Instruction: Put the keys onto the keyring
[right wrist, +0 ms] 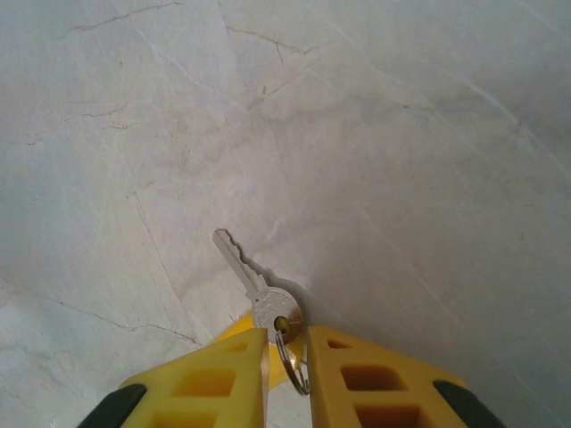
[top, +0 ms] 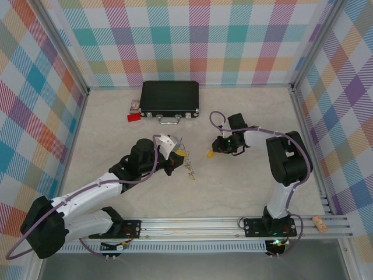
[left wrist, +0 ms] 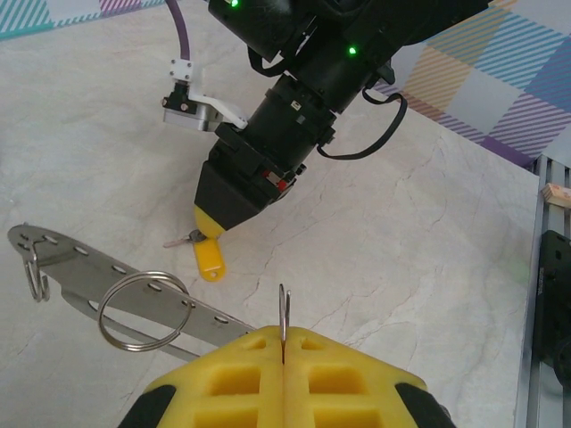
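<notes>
Left wrist view: my left pincer (left wrist: 283, 346) is pressed together on the near end of the keyring (left wrist: 85, 261), with a thin wire ring standing in its seam. The grey loop juts out sideways above the counter (left wrist: 419, 259). Two more wire rings (left wrist: 100, 312) already sit on that loop. Whether keys hang from them I cannot tell here, though from the top camera a small cluster (top: 190, 170) dangles just below this pincer.

Beyond, apart from the loop, the right pincer (left wrist: 212, 234) points down at one of the keys (left wrist: 210, 261), whose yellow tag pokes out beneath it. From the right wrist, its fingers are nearly together with the key's small ring in the gap, but I cannot tell whether they actually bite. I judge the job partly done at most: this key is not on the loop and has to be carried across and threaded.

For room, the metal rail (top: 221, 224) bounds the near edge and bare counter lies between the two pincers. The black case (top: 169, 98) and the red block (top: 133, 117) sit well off, near the far wall (top: 192, 46).
</notes>
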Tool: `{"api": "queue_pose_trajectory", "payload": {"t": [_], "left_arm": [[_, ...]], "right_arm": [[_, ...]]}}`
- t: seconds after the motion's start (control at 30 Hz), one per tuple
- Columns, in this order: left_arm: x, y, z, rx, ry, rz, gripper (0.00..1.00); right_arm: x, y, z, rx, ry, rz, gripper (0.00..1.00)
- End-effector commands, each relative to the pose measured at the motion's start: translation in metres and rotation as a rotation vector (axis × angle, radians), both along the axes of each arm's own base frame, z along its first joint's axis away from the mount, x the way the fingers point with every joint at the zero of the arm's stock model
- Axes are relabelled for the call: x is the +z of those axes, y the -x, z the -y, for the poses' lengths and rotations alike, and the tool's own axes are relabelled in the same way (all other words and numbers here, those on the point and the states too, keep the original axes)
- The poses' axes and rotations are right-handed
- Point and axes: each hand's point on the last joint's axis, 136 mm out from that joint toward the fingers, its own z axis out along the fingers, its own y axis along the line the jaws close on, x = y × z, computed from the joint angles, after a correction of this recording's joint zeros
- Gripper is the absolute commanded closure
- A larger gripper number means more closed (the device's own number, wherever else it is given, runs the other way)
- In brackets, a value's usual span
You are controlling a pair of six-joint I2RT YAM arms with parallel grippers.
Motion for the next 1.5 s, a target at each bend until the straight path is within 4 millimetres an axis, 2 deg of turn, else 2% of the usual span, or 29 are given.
{"api": "queue_pose_trajectory", "payload": {"t": [0.0, 0.87, 1.47], "left_arm": [[0.014, 0.0, 0.004, -0.023, 0.031, 0.048, 1.0], [0.012, 0.0, 0.003, -0.022, 0.027, 0.045, 1.0], [0.012, 0.001, 0.002, -0.022, 0.026, 0.047, 1.0]], "right_arm": [[0.004, -0.004, -0.005, 0.028, -0.022, 0.006, 0.83], [0.013, 0.004, 0.001, 0.025, -0.003, 0.036, 0.82], [0.001, 0.009, 0.003, 0.027, 0.009, -0.004, 0.84]]}}
